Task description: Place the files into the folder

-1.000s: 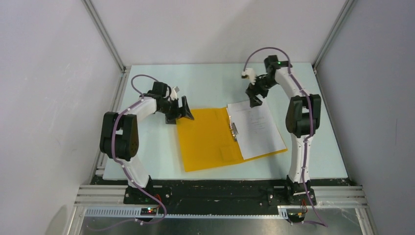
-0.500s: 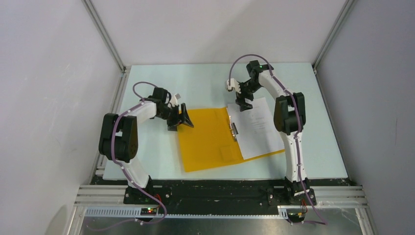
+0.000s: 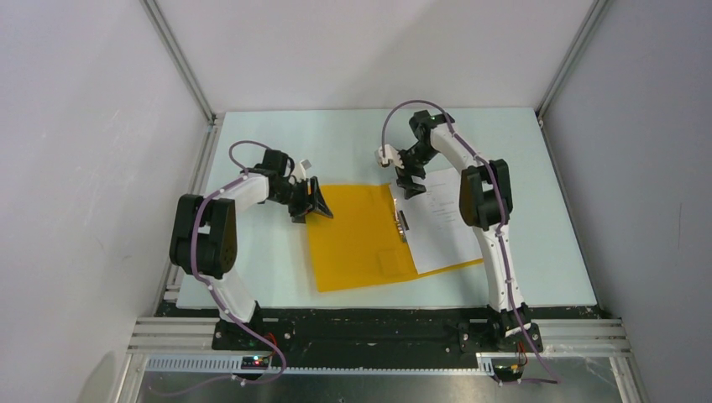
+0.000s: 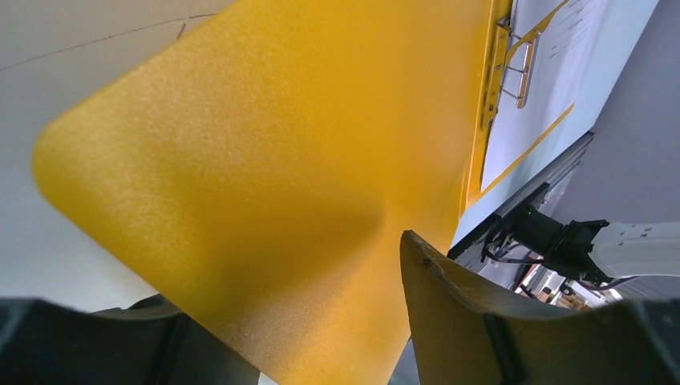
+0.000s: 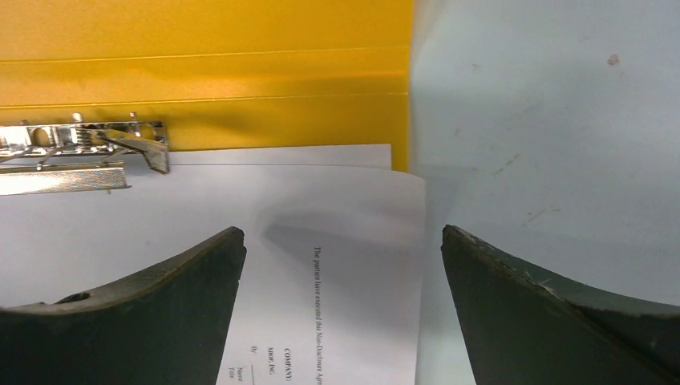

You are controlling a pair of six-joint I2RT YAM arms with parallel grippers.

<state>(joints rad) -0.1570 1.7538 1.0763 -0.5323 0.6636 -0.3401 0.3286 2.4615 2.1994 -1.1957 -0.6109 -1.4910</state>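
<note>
1. Pale worktop [image 3: 353,134] inside a grey-walled cell; the folder [image 3: 353,235] lies open and flat on it, inside face up.
2. The files [image 3: 441,231] sit on the folder's right half, just beside the metal clip [image 3: 402,227] on the spine. Their far edge slightly overhangs the folder.
3. Progress, my read: the sheets are in the folder but still need straightening, and the cover is not yet closed. Can't tell whether the clip actually pins the paper.
4. Left claw [image 3: 312,201] is at the folder's far-left corner. The left wrist view shows that corner lying between the jaws, which stand apart. Pinched or just straddled: cannot tell.
5. Right claw [image 3: 409,186] is released, jaws spread wide, holding nothing. It hovers over the far end of the folder's spine, above the corner of the files.
6. View differences:
   - Only the top view shows the whole layout and both arms.
   - Only the right wrist view shows several sheets, with offset edges, running up to the clip.
   - Only the left wrist view shows the cover corner inside the jaw gap.
7. Likely remaining: straighten the sheets, then fold the left cover over the files.
</note>
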